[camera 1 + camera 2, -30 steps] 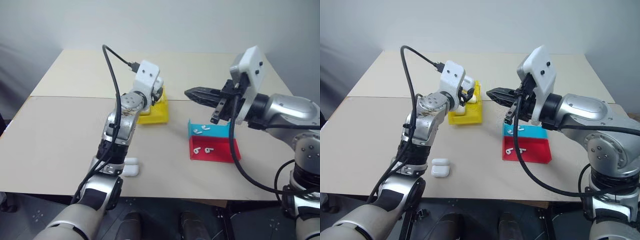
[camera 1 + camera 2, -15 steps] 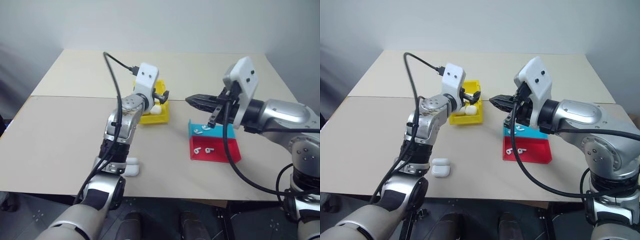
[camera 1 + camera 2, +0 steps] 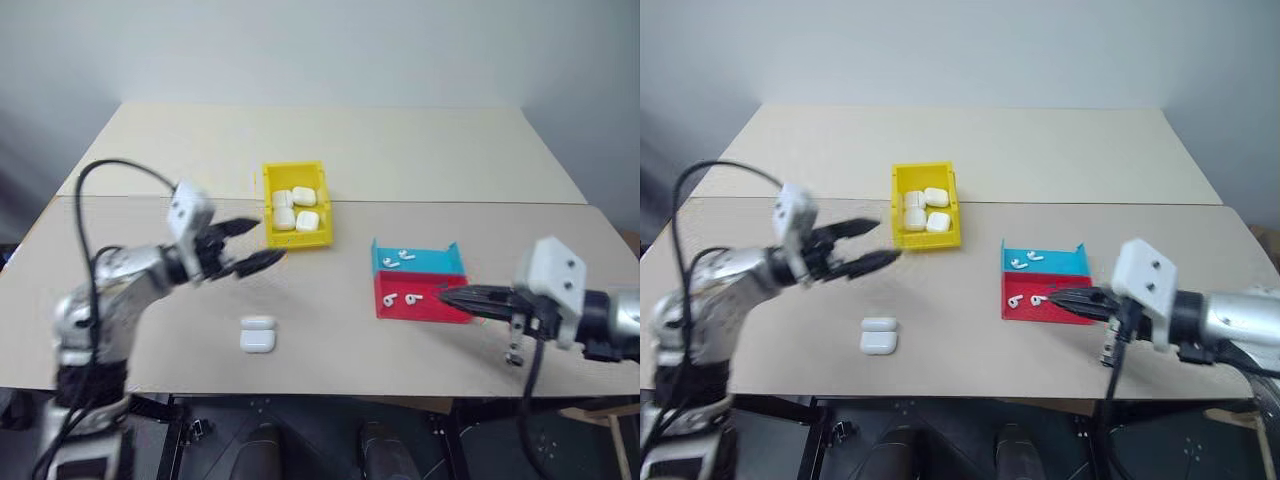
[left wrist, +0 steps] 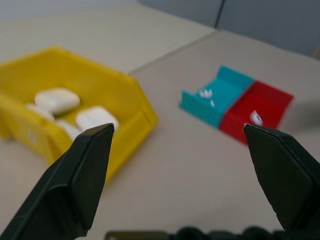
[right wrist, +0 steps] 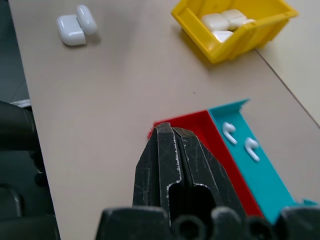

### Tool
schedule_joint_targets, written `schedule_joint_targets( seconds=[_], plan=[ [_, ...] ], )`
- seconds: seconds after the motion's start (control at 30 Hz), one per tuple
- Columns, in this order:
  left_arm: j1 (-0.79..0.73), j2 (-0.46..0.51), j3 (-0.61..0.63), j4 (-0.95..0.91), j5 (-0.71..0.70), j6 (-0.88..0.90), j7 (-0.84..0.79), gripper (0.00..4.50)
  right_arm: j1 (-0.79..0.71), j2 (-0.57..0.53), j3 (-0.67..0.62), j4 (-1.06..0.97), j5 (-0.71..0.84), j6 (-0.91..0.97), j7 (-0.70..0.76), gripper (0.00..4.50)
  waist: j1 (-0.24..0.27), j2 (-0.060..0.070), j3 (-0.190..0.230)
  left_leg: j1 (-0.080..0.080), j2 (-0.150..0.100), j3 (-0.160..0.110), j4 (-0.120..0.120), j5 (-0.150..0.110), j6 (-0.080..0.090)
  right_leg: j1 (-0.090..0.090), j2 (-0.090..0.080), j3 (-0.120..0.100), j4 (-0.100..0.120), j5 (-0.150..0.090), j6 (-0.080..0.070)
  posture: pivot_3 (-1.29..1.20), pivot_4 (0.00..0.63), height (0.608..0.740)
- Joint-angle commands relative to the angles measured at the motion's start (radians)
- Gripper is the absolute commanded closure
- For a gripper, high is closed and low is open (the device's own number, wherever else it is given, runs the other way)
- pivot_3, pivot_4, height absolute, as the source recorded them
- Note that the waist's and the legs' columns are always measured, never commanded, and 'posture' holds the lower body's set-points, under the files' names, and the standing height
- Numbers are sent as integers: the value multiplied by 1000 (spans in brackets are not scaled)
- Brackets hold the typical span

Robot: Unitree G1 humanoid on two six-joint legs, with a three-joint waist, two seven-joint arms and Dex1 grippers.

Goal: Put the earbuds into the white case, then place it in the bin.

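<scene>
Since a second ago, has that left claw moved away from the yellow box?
Yes. The left gripper was over the yellow bin and now sits to the bin's left, nearer the table's front edge, fingers open and empty.

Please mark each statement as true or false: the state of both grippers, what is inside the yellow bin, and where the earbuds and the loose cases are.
1. The left gripper is open and holds nothing. True.
2. The right gripper is wide open. False: it is shut, over the red tray.
3. The yellow bin is empty. False: several white cases lie inside.
4. Earbuds lie in the teal tray. True.
5. Two white cases lie on the table. True.
</scene>
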Motion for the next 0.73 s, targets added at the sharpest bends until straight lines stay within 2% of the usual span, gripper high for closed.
schedule_joint_targets(
  seconds=[0.03, 0.17, 0.33, 0.47, 0.73],
  plan=[
    [61, 89, 114, -74, -89, -35, -102, 13, 68, -18, -195, 54, -44, -100, 118, 4500, 5, -1, -1, 0, 0, 0, 0, 0, 0, 0, 0, 0, 0, 0, 0, 0, 150, 740],
    [153, 195, 194, -85, -136, -24, -182, 13, 135, -33, -292, 137, -106, -172, 193, 4500, 5, -3, -2, 0, 0, 0, 0, 0, 0, 1, 0, 0, -1, 0, 0, 0, 150, 740],
    [207, 279, 278, -116, -210, 3, -217, 13, 131, -37, -310, 199, -109, -213, 223, 4500, 3, -3, -2, 1, 0, 1, -1, 0, 0, 1, 0, 0, 0, 0, 0, 0, 150, 740],
    [217, 284, 321, -137, -278, 29, -190, 13, 83, -47, -260, 226, -92, -225, 224, 4500, 1, -3, -2, 1, 1, 1, -1, 0, 0, 1, 0, 0, -1, -1, -1, 0, 150, 740],
    [292, 288, 335, -185, -301, 12, -175, 13, 20, -87, -178, 274, -116, -245, 226, 4500, 0, -3, -2, 1, 1, 1, -1, 0, 0, 0, 0, 0, 0, -1, -1, 0, 150, 740]
  ],
)
